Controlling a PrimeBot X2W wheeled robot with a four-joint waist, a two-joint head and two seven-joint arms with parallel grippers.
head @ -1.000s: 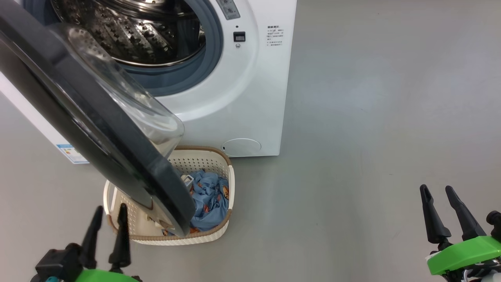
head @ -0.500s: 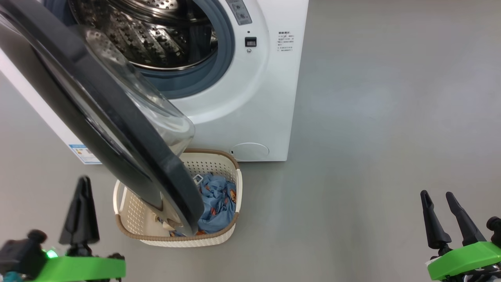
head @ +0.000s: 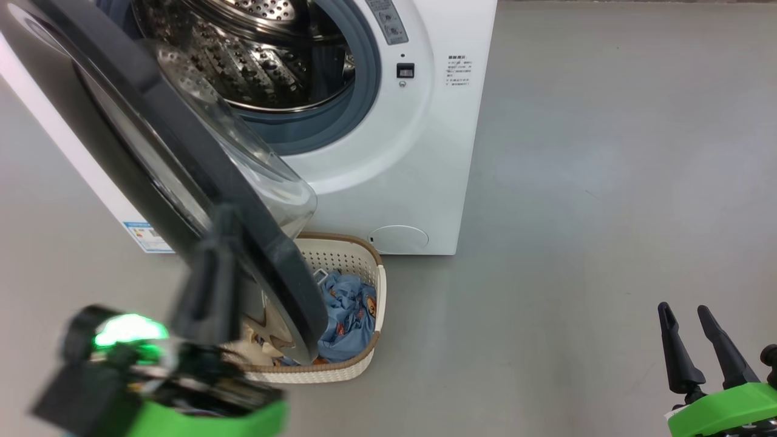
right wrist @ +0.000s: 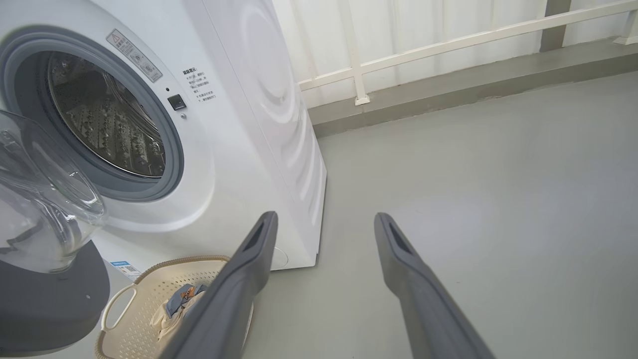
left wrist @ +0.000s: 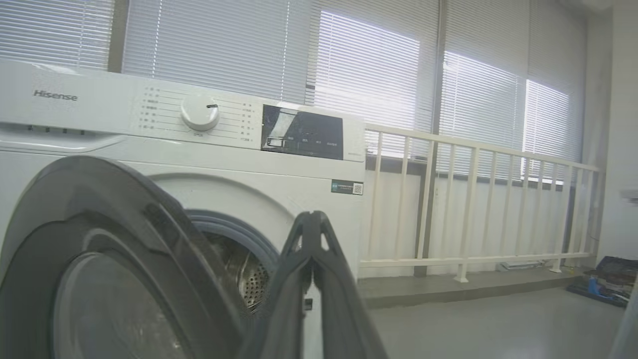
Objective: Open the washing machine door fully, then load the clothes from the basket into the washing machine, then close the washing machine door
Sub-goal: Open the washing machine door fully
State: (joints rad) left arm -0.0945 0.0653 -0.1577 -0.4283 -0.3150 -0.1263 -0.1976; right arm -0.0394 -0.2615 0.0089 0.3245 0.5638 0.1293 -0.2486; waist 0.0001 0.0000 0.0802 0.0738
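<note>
The white washing machine (head: 413,152) stands at the top with its steel drum (head: 273,54) bare. The washing machine door (head: 170,139) hangs part-way open, slanting out over the basket (head: 322,373). Blue bear-print clothes (head: 349,309) lie in the basket, with a cream piece beside them under the door. My left gripper (head: 220,233) is blurred and shut on nothing. It is raised at the door's free edge, and whether it touches I cannot tell. In the left wrist view the left gripper (left wrist: 311,219) sits just right of the door (left wrist: 99,249). My right gripper (head: 698,340) is open at the lower right.
In the right wrist view the open right gripper (right wrist: 324,222) points at bare grey floor right of the machine (right wrist: 259,124), with the basket (right wrist: 129,324) lower left. A white railing (left wrist: 473,199) and blinds stand behind the machine. Some dark items (left wrist: 613,279) lie at the far right.
My left gripper has shut and risen rightward from the floor side up to the door's free edge. The head camera has shifted, sliding the scene right and down. The right gripper stays put.
</note>
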